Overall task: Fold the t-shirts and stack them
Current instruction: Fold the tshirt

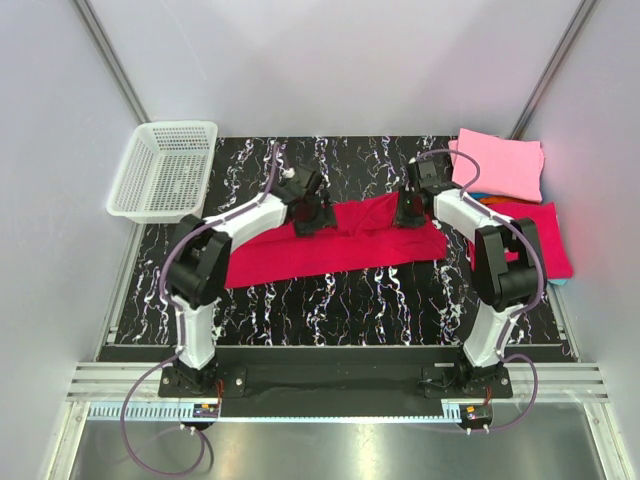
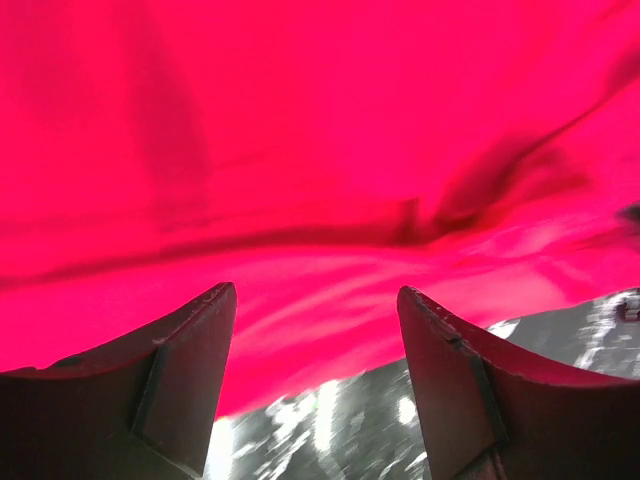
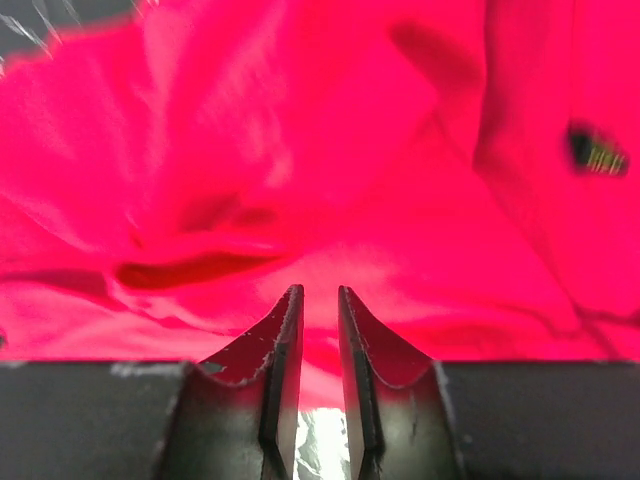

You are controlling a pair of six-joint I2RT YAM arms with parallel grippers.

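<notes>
Table [image 1: 330, 300]: black marbled top is showing bare along the near strip, in front of the cloth
Spread red t-shirt [image 1: 340, 250]: is lying flat across the middle of the table as one long band, and its left end is passing out of sight under the left arm
Left gripper [image 2: 315, 292]: is hanging low over the far edge of the spread red t-shirt, left of its middle, with its fingers standing wide apart and nothing between them; red cloth is filling the wrist view beyond the tips and marbled table is showing below the gap
Right gripper [image 3: 318, 290]: is sitting at the same far edge, nearer the right end, with its fingers drawn in to a thin slit and nothing caught in it; the wrist view is smearing
Fingertips from above: both pairs are being covered by the wrists
Dark tag [image 3: 597, 152]: is showing on the cloth, too blurred to read
Folded red t-shirt [image 1: 545, 240]: is lying at the right edge, partly hidden behind the right arm
Orange t-shirt [image 1: 492, 200] and turquoise t-shirt [image 1: 560, 283]: are peeking out as slivers from under the folded red t-shirt
Pink t-shirt [image 1: 500, 165]: is lying folded at the far right corner
Basket [image 1: 125, 185]: is standing at the far left corner, well apart from the shirts
</notes>
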